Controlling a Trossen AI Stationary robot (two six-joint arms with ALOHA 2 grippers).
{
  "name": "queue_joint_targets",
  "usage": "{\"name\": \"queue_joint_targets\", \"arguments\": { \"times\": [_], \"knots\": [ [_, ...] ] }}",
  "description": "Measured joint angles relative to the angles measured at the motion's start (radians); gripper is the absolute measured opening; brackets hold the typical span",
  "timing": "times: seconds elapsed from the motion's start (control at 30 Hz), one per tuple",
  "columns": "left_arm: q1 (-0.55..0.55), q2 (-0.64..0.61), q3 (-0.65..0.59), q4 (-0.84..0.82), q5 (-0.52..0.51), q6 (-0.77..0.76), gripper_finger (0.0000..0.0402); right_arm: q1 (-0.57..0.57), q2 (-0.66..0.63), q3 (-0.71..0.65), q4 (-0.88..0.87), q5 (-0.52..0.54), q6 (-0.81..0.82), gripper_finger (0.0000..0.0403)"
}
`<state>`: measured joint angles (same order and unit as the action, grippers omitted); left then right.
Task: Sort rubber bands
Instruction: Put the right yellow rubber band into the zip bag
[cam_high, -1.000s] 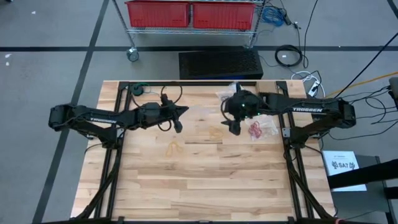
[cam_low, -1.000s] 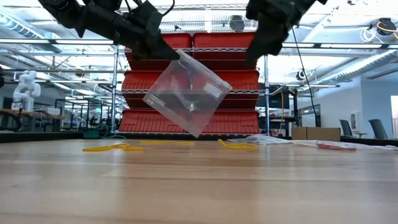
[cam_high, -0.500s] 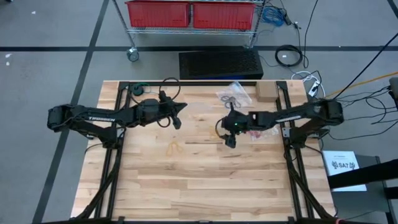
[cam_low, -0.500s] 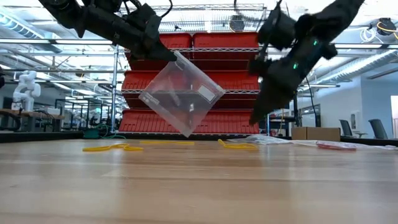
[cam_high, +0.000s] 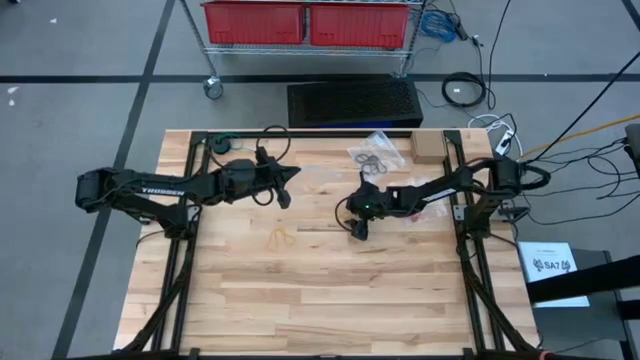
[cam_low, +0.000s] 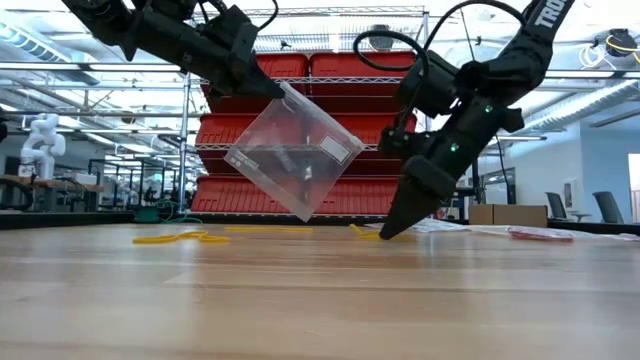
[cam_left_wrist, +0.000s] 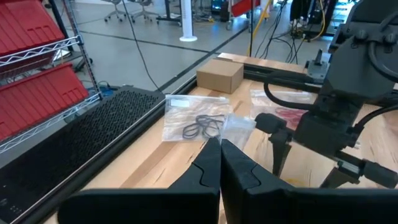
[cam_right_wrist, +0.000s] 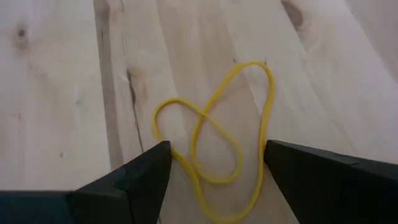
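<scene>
One twisted yellowish rubber band lies flat on the wood near the table's middle (cam_high: 350, 213). My right gripper (cam_right_wrist: 214, 163) is down at the table (cam_low: 385, 228), open, with one finger on each side of this band. Whether a finger touches it, I cannot tell. My left gripper (cam_low: 262, 82) hovers left of centre (cam_high: 287, 192), shut on a clear plastic bag (cam_low: 295, 150). More yellow bands (cam_high: 280, 238) lie further left. Black bands (cam_left_wrist: 202, 127) and red bands (cam_high: 410, 210) lie in clear bags toward the far right. My left gripper pinches the clear bag at its top corner (cam_low: 283, 92) between the two shut fingers, which slant downward from the table's left. The bag hangs tilted below the fingers, lifted clear of the table.
A small cardboard box (cam_high: 428, 148) sits at the far right corner, beside the bag of black bands. The near half of the wooden table (cam_high: 330, 300) is bare planks. Red bins on a wire shelf (cam_high: 305, 22) stand beyond the far edge.
My right gripper has come down from high above the table to its surface, moving toward the table's left and near edge, and now straddles the yellow band. The bag under my left gripper has swung slightly; that arm has kept its place.
</scene>
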<state>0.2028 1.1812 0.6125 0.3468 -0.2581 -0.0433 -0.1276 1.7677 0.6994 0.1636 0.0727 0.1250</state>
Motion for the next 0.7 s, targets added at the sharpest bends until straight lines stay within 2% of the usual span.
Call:
{"name": "queue_joint_targets", "arguments": {
  "times": [0.1, 0.2, 0.5, 0.57, 0.7],
  "knots": [
    [0.0, 0.0, 0.0, 0.0, 0.0, -0.001, 0.0, 0.0, 0.021, 0.001, 0.028, 0.002, 0.002, 0.0251],
    [0.0, 0.0, 0.0, 0.0, 0.001, -0.001, 0.0, -0.001, 0.027, 0.001, 0.032, 0.011, 0.014, 0.0219],
    [0.0, 0.0, 0.0, 0.001, 0.001, -0.001, 0.0, -0.005, 0.032, 0.001, 0.035, 0.003, 0.021, 0.0025],
    [0.0, 0.0, 0.0, 0.001, 0.001, -0.002, 0.0, 0.0, 0.032, 0.001, 0.035, 0.001, 0.021, 0.0008],
    [0.0, 0.0, 0.0, 0.002, 0.001, -0.002, 0.0, 0.006, 0.01, 0.002, 0.024, -0.021, 0.021, 0.0003]
  ]
}}
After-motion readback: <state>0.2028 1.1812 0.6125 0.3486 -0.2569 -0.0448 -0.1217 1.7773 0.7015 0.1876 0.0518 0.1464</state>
